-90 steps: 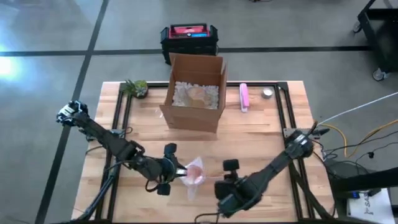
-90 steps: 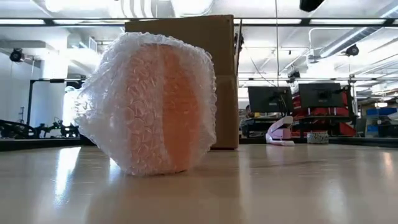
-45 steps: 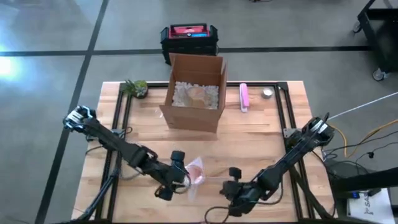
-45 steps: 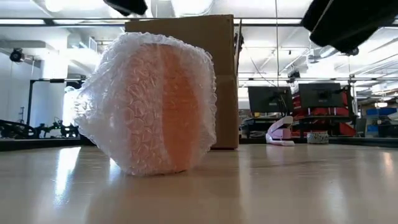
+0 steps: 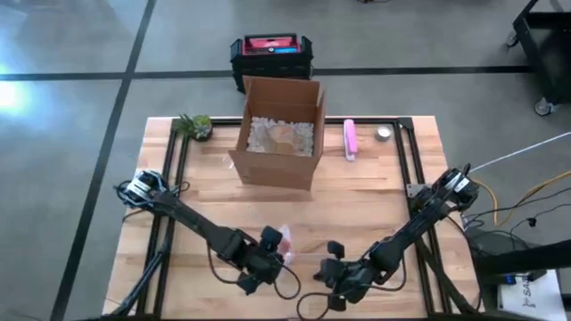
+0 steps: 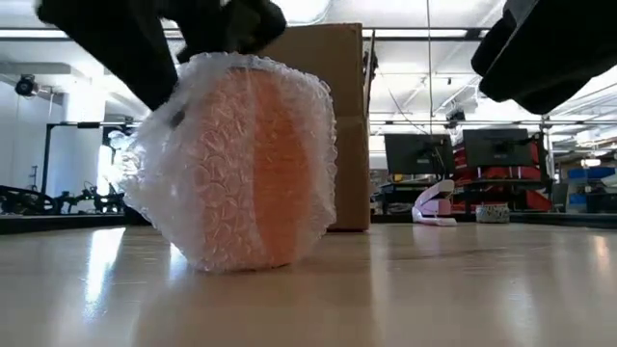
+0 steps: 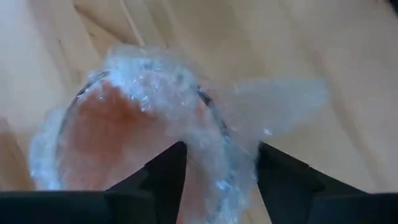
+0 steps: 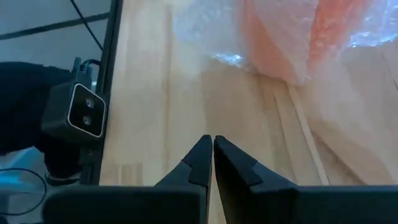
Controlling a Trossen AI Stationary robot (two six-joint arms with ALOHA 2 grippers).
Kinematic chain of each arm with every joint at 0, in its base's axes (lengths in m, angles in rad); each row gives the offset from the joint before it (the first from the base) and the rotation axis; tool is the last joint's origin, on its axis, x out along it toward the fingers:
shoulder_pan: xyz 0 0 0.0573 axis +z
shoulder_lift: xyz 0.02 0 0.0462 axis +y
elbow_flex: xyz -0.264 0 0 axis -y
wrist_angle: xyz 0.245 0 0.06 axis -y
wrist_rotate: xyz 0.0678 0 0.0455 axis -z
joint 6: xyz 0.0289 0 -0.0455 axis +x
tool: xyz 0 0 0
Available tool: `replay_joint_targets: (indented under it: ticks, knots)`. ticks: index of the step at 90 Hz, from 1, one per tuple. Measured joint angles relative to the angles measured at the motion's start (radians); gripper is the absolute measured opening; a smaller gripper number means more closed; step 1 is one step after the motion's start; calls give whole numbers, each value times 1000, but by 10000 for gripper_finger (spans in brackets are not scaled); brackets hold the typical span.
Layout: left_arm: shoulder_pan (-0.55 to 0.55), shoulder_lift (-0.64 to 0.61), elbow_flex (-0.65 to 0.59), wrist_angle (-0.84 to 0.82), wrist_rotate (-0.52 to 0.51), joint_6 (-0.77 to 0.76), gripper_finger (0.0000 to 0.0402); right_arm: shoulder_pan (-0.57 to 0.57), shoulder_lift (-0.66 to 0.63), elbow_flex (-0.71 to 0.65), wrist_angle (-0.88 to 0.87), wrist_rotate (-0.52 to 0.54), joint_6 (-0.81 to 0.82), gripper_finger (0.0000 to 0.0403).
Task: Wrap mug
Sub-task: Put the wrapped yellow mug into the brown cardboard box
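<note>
The mug [image 5: 285,239] is orange and swathed in clear bubble wrap [image 6: 231,154]. It rests on the table near the front edge, and a loose flap of wrap [image 7: 280,106] sticks out to one side. My left gripper [image 5: 266,250] is open and sits right over the mug, hiding most of it in the high view. My right gripper [image 8: 212,146] is shut and empty. It hovers low over the bare wood a little to the right of the mug [image 8: 298,37], near the front edge [image 5: 328,267]. My left gripper comes at the wrapped mug from above. Its open fingers stand astride the wrapped rim wall [image 7: 214,155], one over the orange hollow and one outside. In the low view a dark finger [image 6: 159,87] lies against the wrap's upper side. The mug stays on the table.
An open cardboard box [image 5: 278,134] of packing peanuts stands at the back middle. A small plant [image 5: 196,125] is to its left; a pink object [image 5: 351,140] and a small round thing [image 5: 384,133] are to its right. A black case [image 5: 272,53] sits on the floor beyond.
My left gripper has moved toward the table's right and near edges, coming from beside the wrapped mug to right over it, and has dropped onto its top. My right gripper drew back a little toward the right early on and then held. The mug has stayed put.
</note>
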Motion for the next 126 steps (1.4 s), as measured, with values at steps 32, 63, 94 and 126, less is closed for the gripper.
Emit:
replay_joint_targets:
  ticks: [32, 63, 94, 126]
  knots:
    - [16, -17, 80, -166, 13, -74, 18, 0, 15, -2, 15, 48, -20, 2]
    - [144, -327, 406, -404, -406, -24, 9, -18, 80, -2, 25, 72, -54, 2]
    - [932, -442, 449, -54, 208, 126, 8, -52, 110, -2, 48, 73, -85, 2]
    - [1114, -184, 435, -208, 485, 195, 8, -56, 134, -3, 24, 66, -105, 2]
